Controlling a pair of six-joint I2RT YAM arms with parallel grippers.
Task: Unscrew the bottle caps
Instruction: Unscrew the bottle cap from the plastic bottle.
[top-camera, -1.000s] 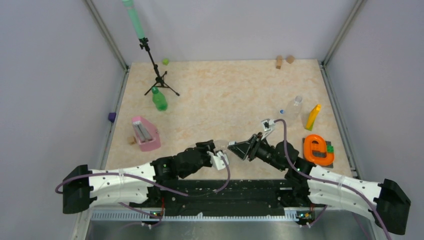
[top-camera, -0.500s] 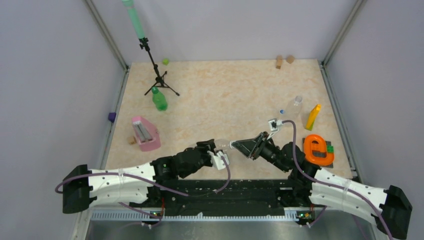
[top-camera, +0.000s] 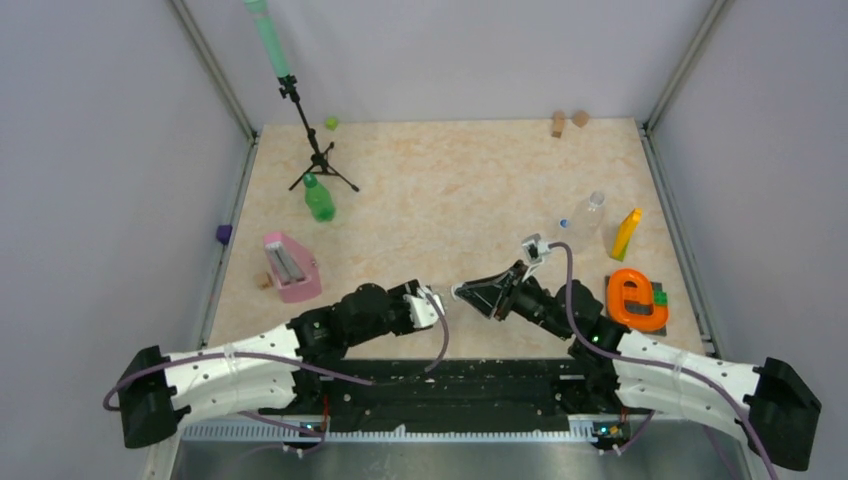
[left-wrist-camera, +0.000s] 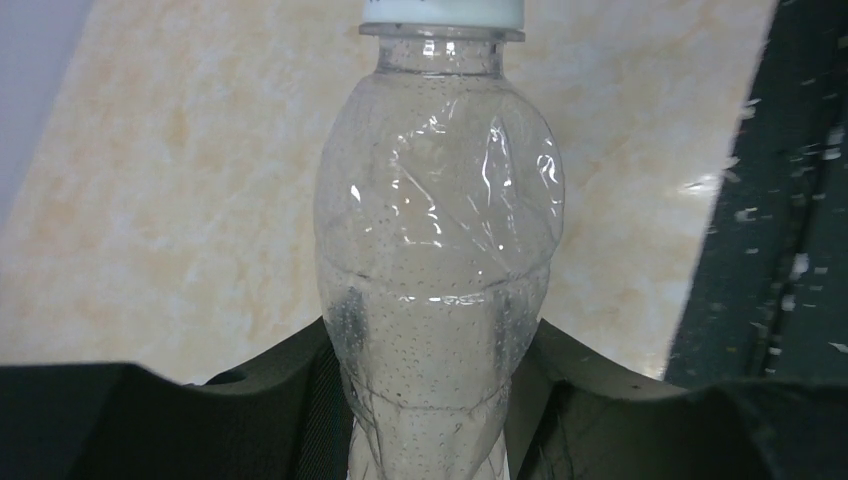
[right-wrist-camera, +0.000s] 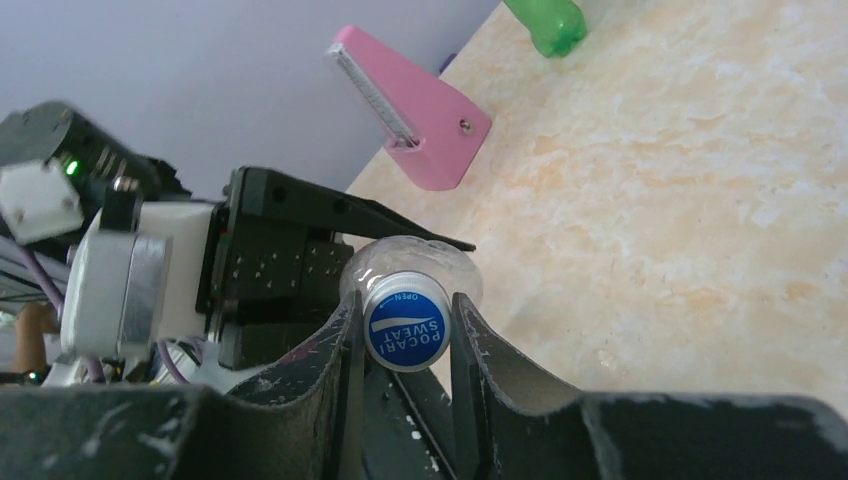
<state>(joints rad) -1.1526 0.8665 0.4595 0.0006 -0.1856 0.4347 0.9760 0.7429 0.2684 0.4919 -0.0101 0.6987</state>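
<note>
My left gripper (left-wrist-camera: 437, 352) is shut on the lower body of a clear bottle (left-wrist-camera: 440, 230), held above the table's near edge. The bottle's blue cap (right-wrist-camera: 406, 327) sits between my right gripper's (right-wrist-camera: 405, 312) fingers, which press on both of its sides. In the top view the two grippers meet nose to nose, left gripper (top-camera: 437, 301) and right gripper (top-camera: 463, 291). A green bottle (top-camera: 319, 200) with a dark green cap (top-camera: 309, 180) stands at the back left. Another clear bottle (top-camera: 586, 216) lies at the right, a small blue cap (top-camera: 564, 224) beside it.
A pink block (top-camera: 290, 267) stands beyond my left arm. A tripod (top-camera: 318, 160) is behind the green bottle. A yellow block (top-camera: 626, 234) and an orange ring-shaped object (top-camera: 634, 298) are at the right. A lime lump (top-camera: 330, 124) and wooden blocks (top-camera: 558, 124) lie at the far edge.
My right gripper's jaws have narrowed around the held bottle's cap. The left arm has shifted slightly, with the bottle still in its grip.
</note>
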